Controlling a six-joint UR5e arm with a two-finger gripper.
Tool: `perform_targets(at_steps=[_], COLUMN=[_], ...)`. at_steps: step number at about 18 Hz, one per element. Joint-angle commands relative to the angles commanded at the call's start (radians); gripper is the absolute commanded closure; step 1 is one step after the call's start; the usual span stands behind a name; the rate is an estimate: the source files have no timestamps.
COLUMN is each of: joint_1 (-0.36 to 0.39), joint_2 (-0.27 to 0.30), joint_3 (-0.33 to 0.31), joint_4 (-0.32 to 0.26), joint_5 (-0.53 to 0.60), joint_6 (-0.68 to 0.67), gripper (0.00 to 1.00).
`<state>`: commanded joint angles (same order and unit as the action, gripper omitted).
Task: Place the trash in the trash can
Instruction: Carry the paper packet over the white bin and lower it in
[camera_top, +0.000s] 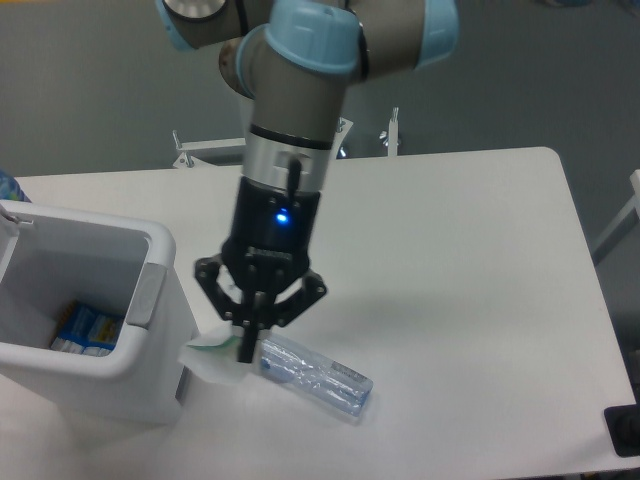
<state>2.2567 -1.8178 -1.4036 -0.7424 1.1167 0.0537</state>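
The UR5e arm (300, 130) reaches down over the white table (460, 260), its wrist showing a small blue light. Its tool (247, 345) points downward in front of the cap end of the clear plastic water bottle (315, 377). One dark finger (246, 343) is visible in front of the bottle's neck; the other cannot be made out, and the cap itself is hidden behind the tool. The fingers are closed and raised well above the table, and do not hold the bottle.

The water bottle lies on its side on the table, its bluish body running from the tool toward the lower right. A pale, crumpled piece of white material with a green edge (208, 352) is held in the tool's fingers above the table, near the bin's wall; what it is cannot be told.

The trash can (150, 330), a large white rectangular bin with a thick rounded rim and a grey panel (147, 290) at its near corner, stands at the left edge of the table, just beside the tool. Inside it, at the bottom, lies a small carton (87, 328) with blue and yellow print. The bottle is outside the bin, resting on the table close to its right wall.
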Motion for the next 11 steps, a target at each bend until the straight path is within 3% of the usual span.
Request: perform_targets(at_steps=[4,7,11], joint_1=[-0.054,-0.095,-0.114], joint_2=[0.023,0.023,0.038], joint_3=[-0.006,0.023,0.014], joint_4=[0.003,0.006,0.005], joint_5=[-0.003,-0.009,-0.064], joint_6=[0.0,-0.005,-0.005], gripper=[1.0,1.0,1.0])
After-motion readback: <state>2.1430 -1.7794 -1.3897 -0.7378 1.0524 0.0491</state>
